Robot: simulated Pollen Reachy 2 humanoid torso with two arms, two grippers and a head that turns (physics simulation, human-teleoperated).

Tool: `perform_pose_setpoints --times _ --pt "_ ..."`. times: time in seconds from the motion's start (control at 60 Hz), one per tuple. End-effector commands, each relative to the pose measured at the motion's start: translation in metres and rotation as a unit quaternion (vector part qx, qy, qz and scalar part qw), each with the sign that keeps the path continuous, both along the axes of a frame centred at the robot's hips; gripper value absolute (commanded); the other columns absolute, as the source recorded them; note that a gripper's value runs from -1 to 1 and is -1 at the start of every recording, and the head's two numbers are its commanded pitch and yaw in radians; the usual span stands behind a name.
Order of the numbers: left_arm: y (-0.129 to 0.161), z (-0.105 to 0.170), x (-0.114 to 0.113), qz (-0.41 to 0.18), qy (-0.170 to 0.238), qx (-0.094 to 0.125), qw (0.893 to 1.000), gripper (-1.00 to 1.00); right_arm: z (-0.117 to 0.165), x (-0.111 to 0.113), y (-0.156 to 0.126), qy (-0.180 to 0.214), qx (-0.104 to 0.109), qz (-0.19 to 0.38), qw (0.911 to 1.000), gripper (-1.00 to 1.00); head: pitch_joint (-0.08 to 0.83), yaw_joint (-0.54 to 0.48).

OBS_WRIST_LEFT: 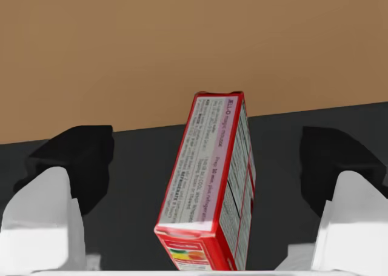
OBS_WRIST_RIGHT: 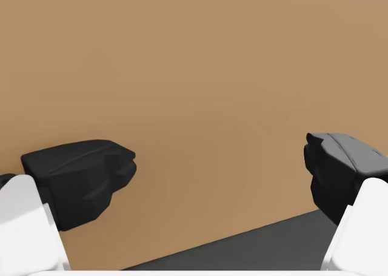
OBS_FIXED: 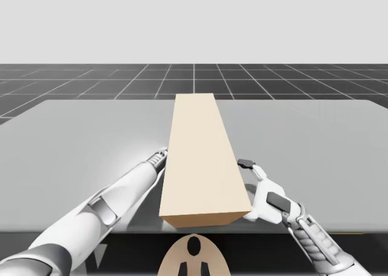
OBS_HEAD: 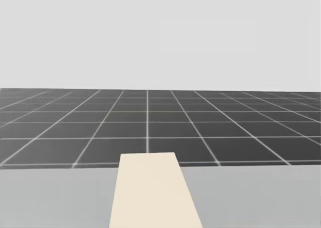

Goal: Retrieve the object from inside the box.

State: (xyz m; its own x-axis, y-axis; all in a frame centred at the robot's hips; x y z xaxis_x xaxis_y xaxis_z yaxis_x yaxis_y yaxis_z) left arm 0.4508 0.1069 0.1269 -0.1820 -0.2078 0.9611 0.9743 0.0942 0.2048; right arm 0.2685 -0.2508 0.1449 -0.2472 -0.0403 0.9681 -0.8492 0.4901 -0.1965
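A long tan box (OBS_FIXED: 203, 161) lies lengthwise on the grey table (OBS_FIXED: 79, 136); its far end also shows in the head view (OBS_HEAD: 153, 193). My left arm reaches in at the box's left side, where its hand is hidden. In the left wrist view a small red carton (OBS_WRIST_LEFT: 209, 191) with printed white panels sits between the fingers of my left gripper (OBS_WRIST_LEFT: 206, 151), which is open; neither finger touches the carton. A brown wall stands behind it. My right gripper (OBS_FIXED: 251, 174) is open beside the box's right side, facing its brown wall (OBS_WRIST_RIGHT: 200, 76) with nothing between the fingers (OBS_WRIST_RIGHT: 91, 167).
Bare table stretches to the left and right of the box. The table's front edge (OBS_FIXED: 303, 230) runs just under my right wrist. A dark gridded floor (OBS_HEAD: 150, 123) lies beyond the far edge.
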Motion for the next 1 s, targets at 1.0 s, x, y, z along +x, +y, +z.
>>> perform_pose_setpoints --times 1.0 --pt "0.205 0.088 -0.118 0.142 -0.043 -0.108 0.983 1.0 -0.002 -0.005 0.0 0.006 -0.002 0.012 0.9999 -1.0 0.047 -0.02"
